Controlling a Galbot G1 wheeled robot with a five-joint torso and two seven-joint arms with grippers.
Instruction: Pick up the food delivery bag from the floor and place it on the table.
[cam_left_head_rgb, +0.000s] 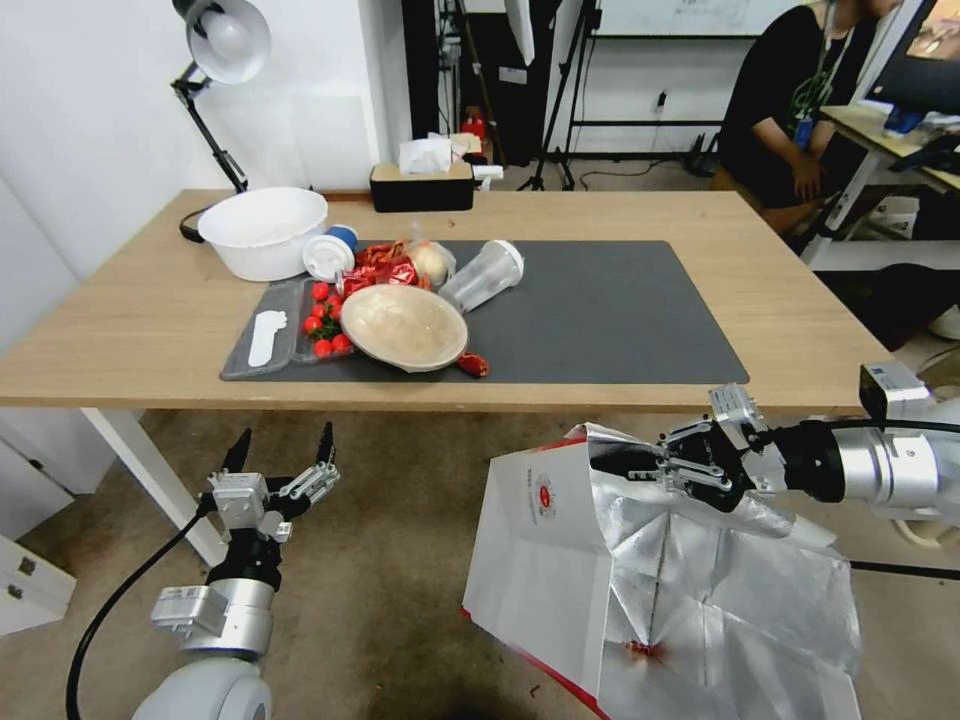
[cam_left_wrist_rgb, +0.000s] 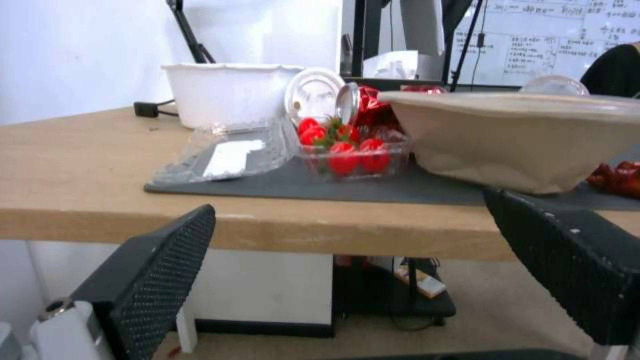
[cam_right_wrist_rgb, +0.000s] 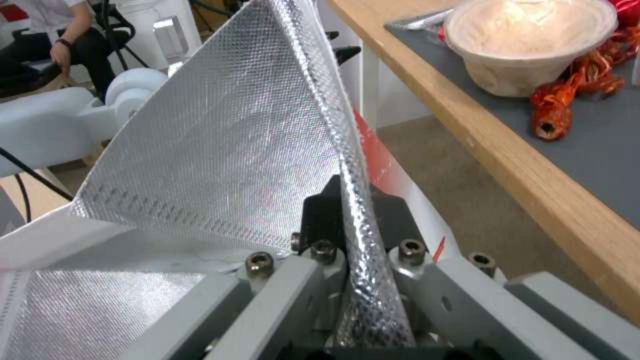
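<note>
Floor (cam_left_head_rgb: 400, 600): brown-grey, mottled and stained, seen below the front edge of the bench.
Bench (cam_left_head_rgb: 130, 330): light-wood top on white legs, covered in the middle by a dark grey mat (cam_left_head_rgb: 620, 310).
Items on bench: white tub (cam_left_head_rgb: 262, 232), clear punnet of cherry tomatoes (cam_left_head_rgb: 322, 320), beige paper bowl (cam_left_head_rgb: 404, 326), clear plastic cup (cam_left_head_rgb: 484, 275) lying on its side, black tissue box (cam_left_head_rgb: 421, 185) at the far edge.
Food delivery bag (cam_left_head_rgb: 560, 560): located in front of the bench, below its top, on the robot's right; mouth open, silver foil lining exposed, white outer face with round red logo turned to the left. Whether its base touches the floor cannot be told.
Right claw (cam_left_head_rgb: 668, 462): closed on the foil rim at the top of the food delivery bag; in the right wrist view the folded rim is seen pinched between both fingers.
Left claw (cam_left_head_rgb: 282, 450): held low in front of the bench on the robot's left, pointed forward, fingers spread wide, nothing gripped; well apart from the bag.
Left claw fingers (cam_left_wrist_rgb: 160, 260): black textured pads, seen just below the bench edge in the left wrist view.
</note>
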